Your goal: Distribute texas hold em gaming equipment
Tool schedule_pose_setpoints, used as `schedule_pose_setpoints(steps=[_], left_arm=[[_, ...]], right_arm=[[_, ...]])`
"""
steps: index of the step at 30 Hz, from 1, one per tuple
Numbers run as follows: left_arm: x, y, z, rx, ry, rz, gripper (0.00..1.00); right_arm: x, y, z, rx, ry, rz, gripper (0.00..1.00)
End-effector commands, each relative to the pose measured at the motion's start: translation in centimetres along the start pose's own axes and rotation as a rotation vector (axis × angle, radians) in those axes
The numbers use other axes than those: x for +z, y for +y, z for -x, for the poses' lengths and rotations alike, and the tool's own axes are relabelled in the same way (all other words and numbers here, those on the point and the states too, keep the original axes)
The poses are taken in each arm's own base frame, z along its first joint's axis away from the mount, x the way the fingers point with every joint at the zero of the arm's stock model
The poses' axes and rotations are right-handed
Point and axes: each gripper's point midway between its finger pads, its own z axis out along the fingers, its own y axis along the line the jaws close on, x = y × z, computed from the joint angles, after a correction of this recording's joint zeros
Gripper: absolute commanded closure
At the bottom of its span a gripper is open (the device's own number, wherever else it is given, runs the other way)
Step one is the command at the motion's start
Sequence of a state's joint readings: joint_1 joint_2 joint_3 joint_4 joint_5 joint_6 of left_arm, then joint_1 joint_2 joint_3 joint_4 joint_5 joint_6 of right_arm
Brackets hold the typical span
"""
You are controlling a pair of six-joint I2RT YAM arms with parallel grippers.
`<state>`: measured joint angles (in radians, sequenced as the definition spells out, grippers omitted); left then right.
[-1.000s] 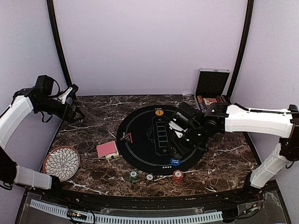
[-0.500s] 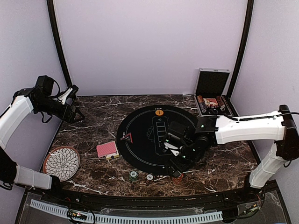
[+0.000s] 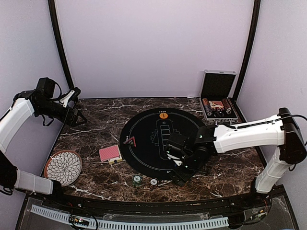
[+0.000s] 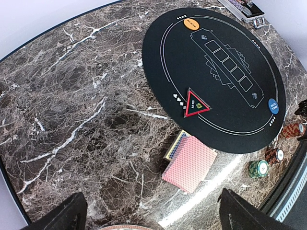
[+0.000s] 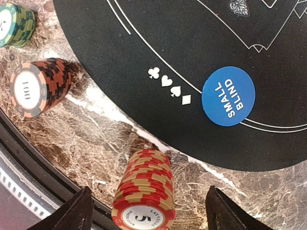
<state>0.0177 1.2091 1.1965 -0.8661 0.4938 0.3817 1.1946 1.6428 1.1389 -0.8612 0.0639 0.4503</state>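
Note:
My right gripper (image 3: 181, 173) hangs open over the mat's front edge. In the right wrist view its fingers (image 5: 67, 211) stand on either side of a red chip stack (image 5: 144, 191) marked 5, not touching it. A blue small-blind disc (image 5: 228, 96) lies on the black mat (image 5: 158, 33). A brown 100 stack (image 5: 41, 86) and a green stack (image 5: 17, 24) stand to the left. The red-backed cards (image 3: 110, 153) lie left of the mat, and an orange disc (image 3: 163, 115) at its far edge. My left gripper (image 3: 79, 116) is open and empty, high at the far left.
The open chip case (image 3: 218, 103) stands at the back right. The flower-patterned plate (image 3: 63, 166) lies at the front left. A red triangle marker (image 4: 194, 103) sits on the mat's left side. A black rail (image 5: 29, 163) runs along the table's near edge close to the chips.
My right arm has swung from the mat's right side toward the front edge, and now covers the blue disc and red stack in the top view. The left arm has not moved.

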Motion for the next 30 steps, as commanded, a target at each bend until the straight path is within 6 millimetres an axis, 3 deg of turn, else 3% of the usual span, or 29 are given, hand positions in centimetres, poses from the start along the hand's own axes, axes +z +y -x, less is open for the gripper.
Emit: schedule_pose_setpoints(steps=[1,19,30], left_arm=[[-1.04,-0.69,0.51,0.017,-0.022,-0.014,0.01],[-0.99,-0.45,0.60,0.018,-0.020,-0.005,0.01],[-1.12,-0.42,0.57,0.024,-0.022,0.004,0.01]], right_arm=[[0.63,0.17,-0.11,-0.014,-0.003,-0.012,0.20],[0.51,0.45,-0.18,-0.025,0.001,0.004,0.39],[0.62,0.64,-0.47,-0.031,0.011,0.016,0.42]])
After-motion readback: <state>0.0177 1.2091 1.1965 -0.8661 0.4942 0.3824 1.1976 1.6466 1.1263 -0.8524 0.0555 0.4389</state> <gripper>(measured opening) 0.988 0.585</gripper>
